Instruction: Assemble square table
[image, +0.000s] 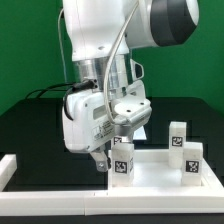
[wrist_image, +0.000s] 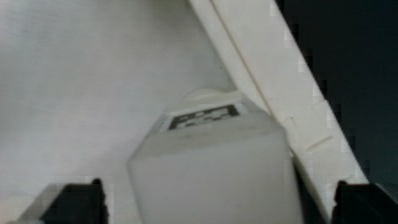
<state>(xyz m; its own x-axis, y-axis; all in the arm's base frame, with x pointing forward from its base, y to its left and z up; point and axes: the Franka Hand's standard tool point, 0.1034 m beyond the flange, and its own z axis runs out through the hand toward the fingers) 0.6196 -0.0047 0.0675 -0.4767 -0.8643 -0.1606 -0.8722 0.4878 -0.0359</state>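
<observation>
End effector (wrist_image: 214, 200) fingers stand apart astride a leg (wrist_image: 210, 160) beside the top's rim (wrist_image: 267, 70).

White tagged legs (image: 123, 165) upright on tabletop (image: 150, 180)

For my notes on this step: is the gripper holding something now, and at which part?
Nothing is held. The gripper is open around a leg, its fingers clear of it.

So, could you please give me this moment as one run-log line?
hand: open, astride leg | leg: upright on square top, not gripped | square top: on table, three more legs standing on it
</observation>
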